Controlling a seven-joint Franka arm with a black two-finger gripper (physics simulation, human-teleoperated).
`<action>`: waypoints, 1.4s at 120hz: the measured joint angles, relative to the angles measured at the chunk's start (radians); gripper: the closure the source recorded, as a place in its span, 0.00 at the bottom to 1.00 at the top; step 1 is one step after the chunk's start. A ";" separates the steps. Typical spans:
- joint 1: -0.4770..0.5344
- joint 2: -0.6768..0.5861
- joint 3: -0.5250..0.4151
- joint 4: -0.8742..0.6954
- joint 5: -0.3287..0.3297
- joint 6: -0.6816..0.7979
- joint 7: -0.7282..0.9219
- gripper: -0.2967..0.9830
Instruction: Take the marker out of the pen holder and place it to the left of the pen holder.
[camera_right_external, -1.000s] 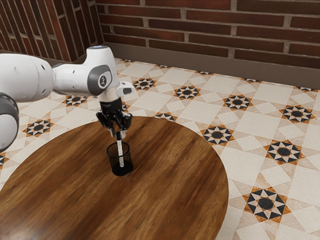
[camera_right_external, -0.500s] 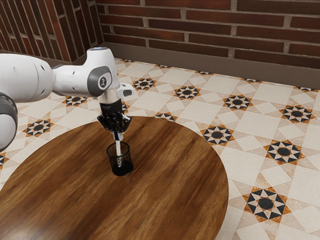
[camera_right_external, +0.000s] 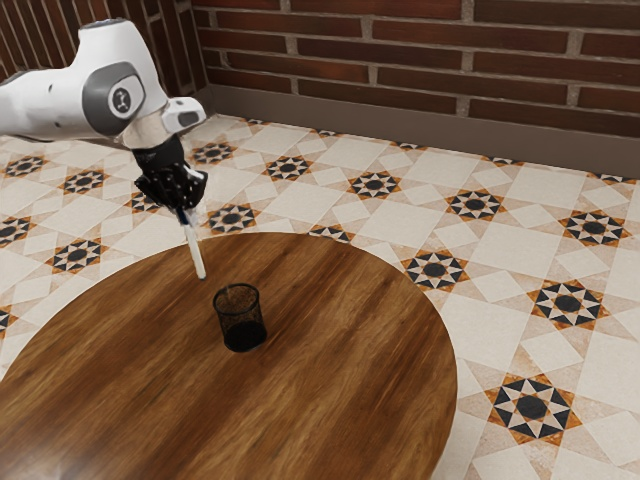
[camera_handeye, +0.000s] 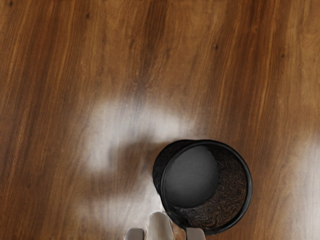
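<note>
Exterior view: I saw the gripper (camera_right_external: 189, 215) pinching a tilted marker (camera_right_external: 197, 258) aloft!
Marker: risked rolling if dropped high.
Pen holder (camera_right_external: 229, 320): risked toppling from a low swing.

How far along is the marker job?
Removal looks done: the pen holder stands upright and empty on the table. In hand: the marker, tilted in the tool, its lower end above the tabletop. Left: set it down left of the holder, then release.
</note>
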 joint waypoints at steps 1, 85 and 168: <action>0.000 -0.001 0.008 0.001 0.001 -0.004 0.000 0.79; 0.052 0.165 0.095 -0.173 0.076 -0.583 -0.139 0.68; 0.031 0.092 -0.023 0.199 0.092 -0.422 -0.128 0.26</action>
